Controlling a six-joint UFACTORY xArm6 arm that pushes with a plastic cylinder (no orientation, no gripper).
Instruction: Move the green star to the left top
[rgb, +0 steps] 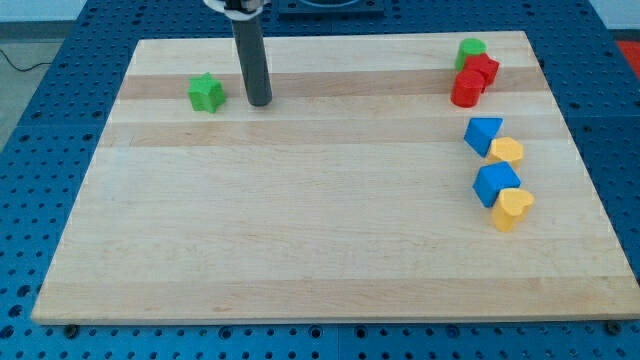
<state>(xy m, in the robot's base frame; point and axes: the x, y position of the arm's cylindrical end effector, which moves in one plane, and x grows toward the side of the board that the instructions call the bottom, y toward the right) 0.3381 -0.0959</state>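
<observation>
The green star (206, 93) lies on the wooden board (320, 240) in its upper left part. My tip (259, 101) rests on the board just to the right of the star, a small gap apart from it. The dark rod rises straight up from the tip to the view's top.
At the board's upper right a green block (471, 49) touches a red block (483, 69) and a red cylinder (466, 89). Below them sit a blue triangle-like block (482, 134), a yellow block (506, 151), a blue cube (495, 183) and a yellow heart (513, 207).
</observation>
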